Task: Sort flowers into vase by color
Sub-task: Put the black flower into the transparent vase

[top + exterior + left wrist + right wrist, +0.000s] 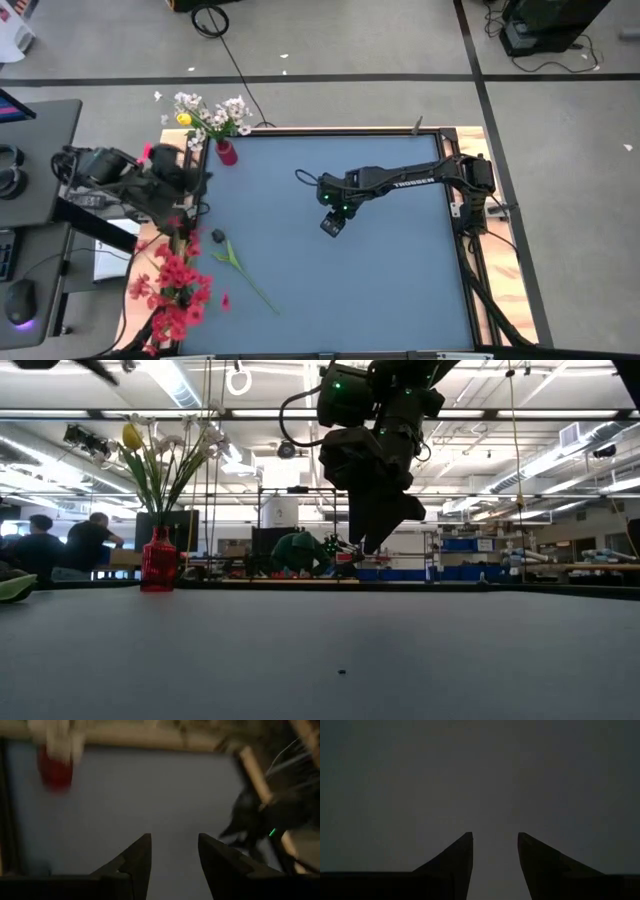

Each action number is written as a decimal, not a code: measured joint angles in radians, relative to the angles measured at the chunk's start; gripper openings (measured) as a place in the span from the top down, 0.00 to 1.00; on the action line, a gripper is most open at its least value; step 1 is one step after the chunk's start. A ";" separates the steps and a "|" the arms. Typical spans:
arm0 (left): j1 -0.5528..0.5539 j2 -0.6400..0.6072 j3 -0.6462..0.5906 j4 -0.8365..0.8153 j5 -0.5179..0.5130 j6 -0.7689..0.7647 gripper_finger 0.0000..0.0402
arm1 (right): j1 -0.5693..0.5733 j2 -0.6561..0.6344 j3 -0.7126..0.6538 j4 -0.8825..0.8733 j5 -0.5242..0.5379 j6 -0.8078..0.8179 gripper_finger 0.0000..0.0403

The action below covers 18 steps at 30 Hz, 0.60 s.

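Your right arm (420,182) reaches from its base at the table's right edge in toward the middle, wrist bent down, so the right gripper (333,224) hangs above the surface with its fingers (455,860) parted and nothing between them. Your left arm (130,180) sits folded at the table's left edge, and its left gripper (173,865) also shows its two fingers (135,862) standing apart and empty. In the low view you see the right gripper (375,525) pointing downward, clear of the tabletop.

Dark arms (400,183), green indicator lights.
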 joint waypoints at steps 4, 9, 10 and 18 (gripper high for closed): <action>0.002 0.003 0.055 0.004 -0.202 0.049 0.59 | 0.000 0.000 0.000 0.001 -0.002 -0.016 0.59; 0.093 0.040 0.009 0.050 -0.232 0.022 0.59 | -0.001 0.000 0.000 0.012 -0.006 -0.024 0.59; 0.120 0.056 -0.007 0.066 -0.208 0.023 0.59 | -0.001 0.000 0.000 0.022 -0.003 -0.023 0.59; 0.364 0.236 -0.076 0.259 0.193 0.167 0.59 | -0.019 0.000 0.000 0.053 -0.070 -0.012 0.59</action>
